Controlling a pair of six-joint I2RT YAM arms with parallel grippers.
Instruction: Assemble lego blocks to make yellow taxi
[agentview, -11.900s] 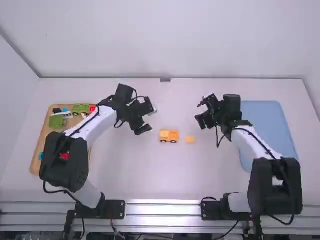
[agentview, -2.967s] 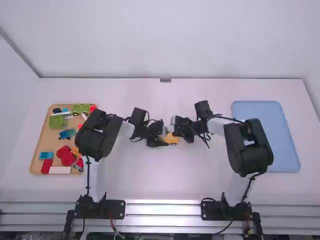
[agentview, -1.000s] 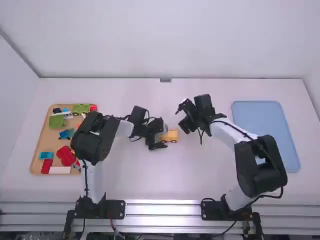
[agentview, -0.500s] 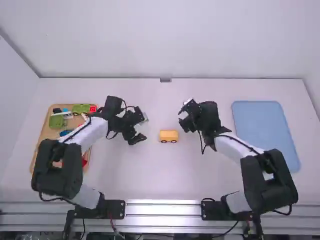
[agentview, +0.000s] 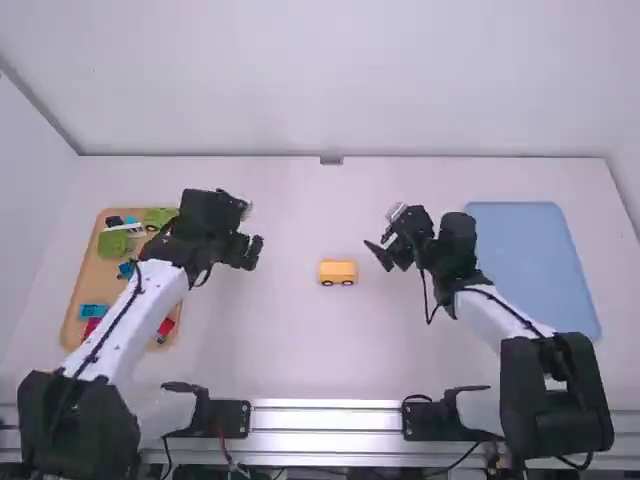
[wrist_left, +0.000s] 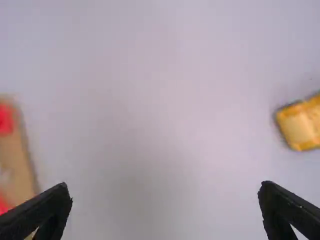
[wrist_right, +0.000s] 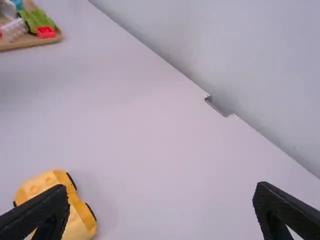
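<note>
Withdrawing my left arm (agentview: 133, 305) and right arm (agentview: 497, 312), jaws wide and empty on both, I leave the yellow taxi (agentview: 338, 271) at mid-tabletop (agentview: 325, 345) — its earlier loose block looks attached; the build seems finished.

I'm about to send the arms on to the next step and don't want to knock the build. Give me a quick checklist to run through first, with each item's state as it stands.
1. Left hand open and empty: ok.
2. Right hand open and empty: ok.
3. Both hands away from the yellow taxi: ok, one on either side with a gap.
4. Taxi upright on its wheels: ok, standing on the bare middle of the table.
5. Taxi pressed fully together: cannot tell; a slight gap would not show.
6. Taxi on the blue tray, if it goes there next: not ok, it is on the table.
</note>
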